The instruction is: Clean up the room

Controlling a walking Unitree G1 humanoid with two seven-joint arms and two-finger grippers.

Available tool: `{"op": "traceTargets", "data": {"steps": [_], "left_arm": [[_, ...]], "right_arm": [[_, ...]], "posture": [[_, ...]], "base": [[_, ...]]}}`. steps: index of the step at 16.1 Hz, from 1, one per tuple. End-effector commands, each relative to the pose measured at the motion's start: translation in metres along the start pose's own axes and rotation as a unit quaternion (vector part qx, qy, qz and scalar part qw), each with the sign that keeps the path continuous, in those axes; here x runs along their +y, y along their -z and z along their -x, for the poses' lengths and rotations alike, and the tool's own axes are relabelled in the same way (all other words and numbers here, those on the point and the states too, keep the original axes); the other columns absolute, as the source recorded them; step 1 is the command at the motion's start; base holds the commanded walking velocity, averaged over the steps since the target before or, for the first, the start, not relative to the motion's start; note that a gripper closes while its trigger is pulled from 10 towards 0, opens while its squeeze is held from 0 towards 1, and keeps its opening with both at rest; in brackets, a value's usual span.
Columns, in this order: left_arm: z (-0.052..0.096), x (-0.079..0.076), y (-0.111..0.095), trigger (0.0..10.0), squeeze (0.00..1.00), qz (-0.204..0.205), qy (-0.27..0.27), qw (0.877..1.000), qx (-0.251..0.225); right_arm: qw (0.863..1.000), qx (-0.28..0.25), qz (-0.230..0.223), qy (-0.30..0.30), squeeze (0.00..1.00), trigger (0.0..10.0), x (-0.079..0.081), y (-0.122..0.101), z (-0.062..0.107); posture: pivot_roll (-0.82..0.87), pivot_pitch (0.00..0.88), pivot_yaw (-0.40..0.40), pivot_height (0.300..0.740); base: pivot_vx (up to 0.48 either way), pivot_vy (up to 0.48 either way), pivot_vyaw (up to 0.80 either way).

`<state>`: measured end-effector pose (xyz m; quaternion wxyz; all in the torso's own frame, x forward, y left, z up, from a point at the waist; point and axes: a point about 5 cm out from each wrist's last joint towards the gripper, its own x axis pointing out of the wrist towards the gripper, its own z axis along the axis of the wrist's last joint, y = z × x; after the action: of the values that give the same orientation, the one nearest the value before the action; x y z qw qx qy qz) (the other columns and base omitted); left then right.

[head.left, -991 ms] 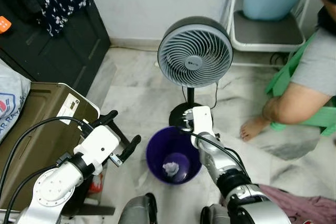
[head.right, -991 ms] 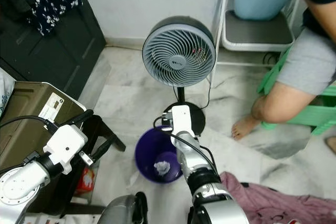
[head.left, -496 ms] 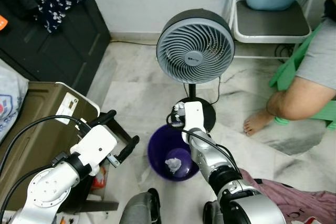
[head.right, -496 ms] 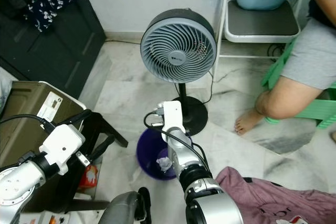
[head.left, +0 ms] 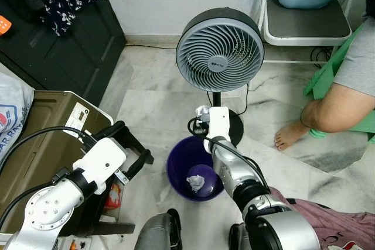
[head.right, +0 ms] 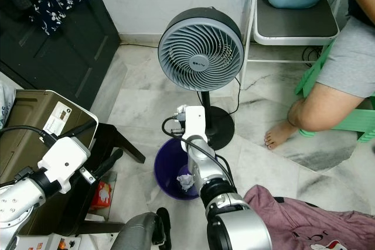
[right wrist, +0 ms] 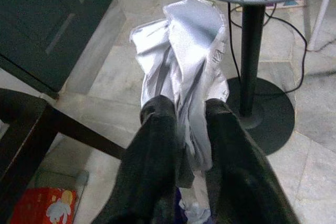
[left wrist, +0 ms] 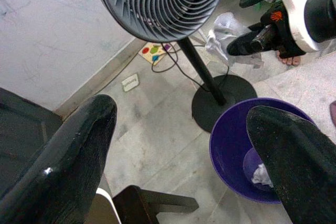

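crinkled white paper [right wrist: 181,72], glossy purple plastic bin [head.left: 179,168], smooth polished marble floor [head.left: 152,106].

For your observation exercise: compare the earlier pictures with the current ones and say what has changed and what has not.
The camera shifted slightly. The right gripper stays shut on the crumpled white paper, held above the round purple plastic bin. The left gripper stays open beside it. The grey standing fan and the white wad in the bin are unmoved.
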<state>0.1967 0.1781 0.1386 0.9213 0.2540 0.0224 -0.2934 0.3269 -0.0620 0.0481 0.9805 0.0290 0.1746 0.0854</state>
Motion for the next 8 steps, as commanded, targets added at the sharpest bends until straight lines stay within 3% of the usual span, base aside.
{"op": "traceTargets", "data": {"steps": [1,8], "left_arm": [[0.0031,0.0023,-0.0004,10.0,0.0,-0.012,0.001,1.0,0.009],[0.0012,0.0043,-0.0016,10.0,0.0,-0.017,0.003,1.0,0.007]], "right_arm": [[1.0,0.001,-0.013,-0.012,1.0,10.0,0.0121,-0.0005,-0.0008],[1.0,-0.009,-0.019,-0.015,1.0,10.0,0.0157,-0.0021,-0.0013]], "posture": [[0.2,0.189,0.172,0.74],[0.2,0.172,0.177,0.74]], "base": [[0.0,0.0,0.0],[0.0,0.0,0.0]]}}
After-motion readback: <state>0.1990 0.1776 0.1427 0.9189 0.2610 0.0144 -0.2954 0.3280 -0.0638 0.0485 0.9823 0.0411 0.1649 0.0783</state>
